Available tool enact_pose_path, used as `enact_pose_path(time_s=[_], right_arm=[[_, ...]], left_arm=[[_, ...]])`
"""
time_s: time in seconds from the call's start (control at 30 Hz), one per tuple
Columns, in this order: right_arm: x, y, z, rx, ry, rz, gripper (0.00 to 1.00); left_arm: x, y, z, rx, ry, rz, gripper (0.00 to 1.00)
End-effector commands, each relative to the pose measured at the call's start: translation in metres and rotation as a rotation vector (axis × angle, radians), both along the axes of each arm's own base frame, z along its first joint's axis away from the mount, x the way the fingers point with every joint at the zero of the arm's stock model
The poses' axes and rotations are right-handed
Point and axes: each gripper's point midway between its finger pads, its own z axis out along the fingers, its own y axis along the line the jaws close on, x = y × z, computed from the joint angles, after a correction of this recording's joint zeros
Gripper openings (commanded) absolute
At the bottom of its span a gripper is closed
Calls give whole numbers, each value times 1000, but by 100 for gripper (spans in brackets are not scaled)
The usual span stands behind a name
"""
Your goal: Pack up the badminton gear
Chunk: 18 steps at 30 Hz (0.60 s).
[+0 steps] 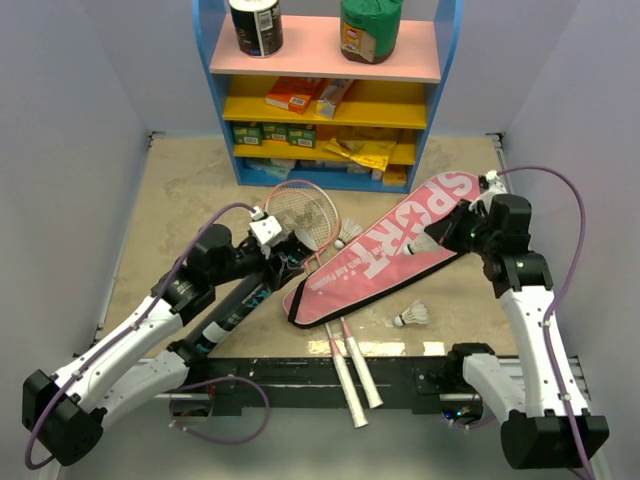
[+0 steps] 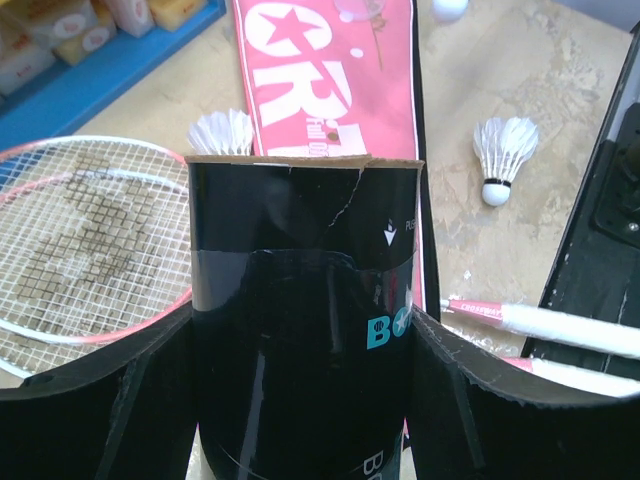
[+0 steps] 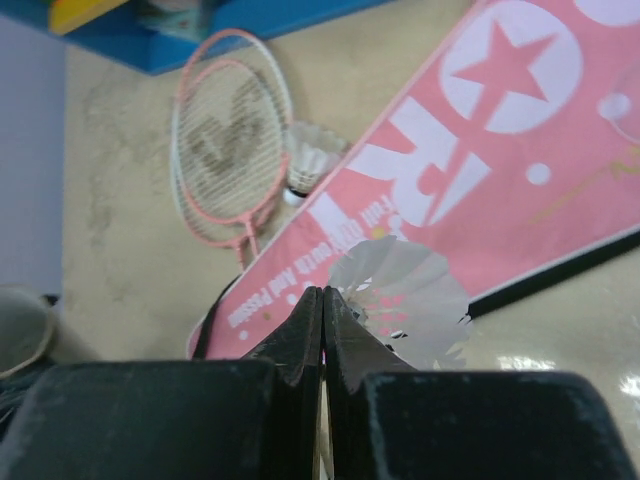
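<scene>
1. Top external view: the pink bag (image 1: pixel 400 250) lies slantwise on the tabletop (image 1: pixel 180 200), in front of the shelf unit (image 1: pixel 207 60).
2. The two rackets (image 1: pixel 300 213) lie stacked. Their heads are just left of the bag, their shafts run under its narrow end, and their white handles reach the near edge.
3. The left tool (image 2: pixel 300 330) is clamped on the black tube (image 2: pixel 300 240), one finger on each side. The tube's open end points toward the bag.
4. The right tool (image 3: pixel 322 300) hangs over the bag with its fingers pressed together. The near shuttlecock (image 3: pixel 405 295) has its skirt at their tips; I cannot tell whether a feather is pinched.
5. A loose shuttlecock (image 1: pixel 412 316) lies on the tabletop right of the bag's narrow end. A third shuttlecock (image 1: pixel 350 236) sits between the racket heads and the bag.
</scene>
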Motion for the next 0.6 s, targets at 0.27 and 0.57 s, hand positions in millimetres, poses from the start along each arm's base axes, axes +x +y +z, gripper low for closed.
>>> enact_pose_path(time_s=[0.27,0.57], right_arm=[[-5,124,92,133,-261,421,0],[-12,161,98,216,-281,538,0]], left_arm=[[-22,-29,-22,51,43,-217,0],[-38,-44,-21,30,30,-326,0]])
